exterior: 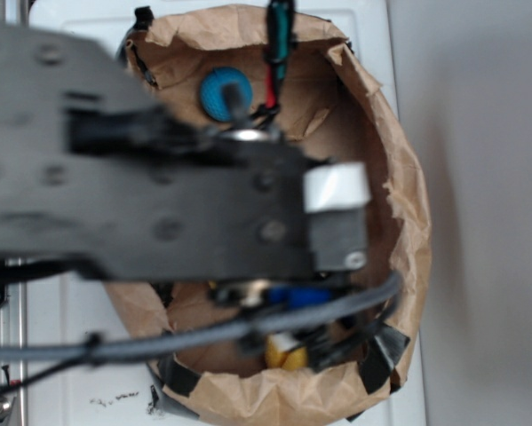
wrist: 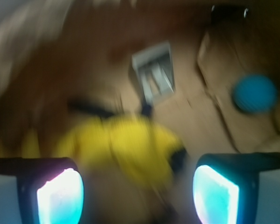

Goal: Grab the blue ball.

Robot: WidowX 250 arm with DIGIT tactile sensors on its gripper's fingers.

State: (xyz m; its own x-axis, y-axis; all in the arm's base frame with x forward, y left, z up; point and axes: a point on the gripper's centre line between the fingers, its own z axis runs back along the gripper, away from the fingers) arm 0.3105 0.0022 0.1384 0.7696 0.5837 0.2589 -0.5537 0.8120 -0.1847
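Blue ball (wrist: 254,93) near paper-bag (exterior: 408,186) far rim: prob. light, soft, fuzzy, w/ decent grip. Pinch across widest part. Claw (wrist: 137,191) released, empty.

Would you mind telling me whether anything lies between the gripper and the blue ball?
Nothing visible does. In the wrist view the ball lies up and to the right of the open gripper on bare paper. The yellow object sits straight ahead, off the line to the ball.
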